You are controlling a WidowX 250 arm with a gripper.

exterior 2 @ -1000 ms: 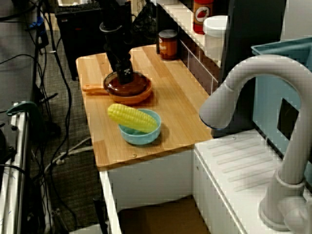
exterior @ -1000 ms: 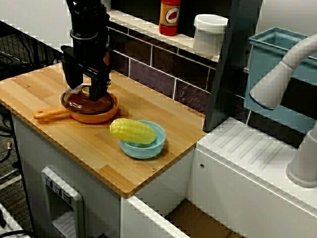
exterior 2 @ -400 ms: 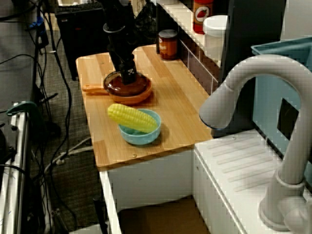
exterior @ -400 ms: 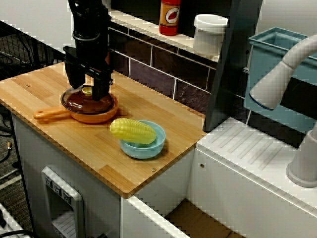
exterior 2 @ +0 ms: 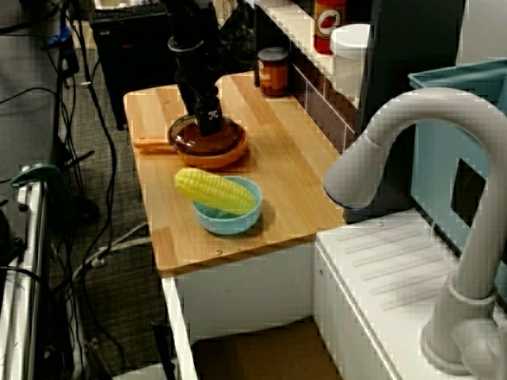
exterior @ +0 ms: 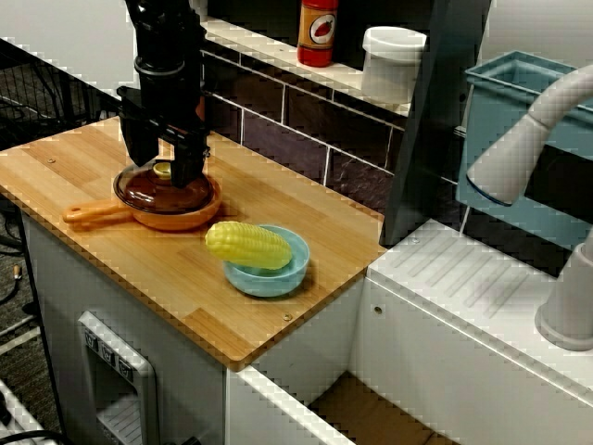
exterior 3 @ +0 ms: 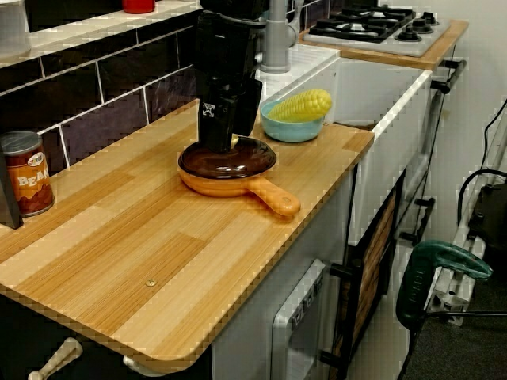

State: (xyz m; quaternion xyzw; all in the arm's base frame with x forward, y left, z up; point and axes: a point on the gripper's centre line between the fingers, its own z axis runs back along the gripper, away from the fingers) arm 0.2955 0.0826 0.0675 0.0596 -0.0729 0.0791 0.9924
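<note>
Overhead view: one pan [exterior: 172, 222], seemingly one lid [exterior: 171, 194]

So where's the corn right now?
In the view from above, the corn lies across a blue bowl near the wooden counter's front edge. It is just to the picture's right of the lidded orange pan under the gripper.

Observed: the black robot arm [exterior: 169, 56] stands near vertical, wrist directed straight down. Its black two-finger gripper [exterior: 164, 171] points downward, jaws parted, fingers [exterior: 189, 167] held apart.
</note>
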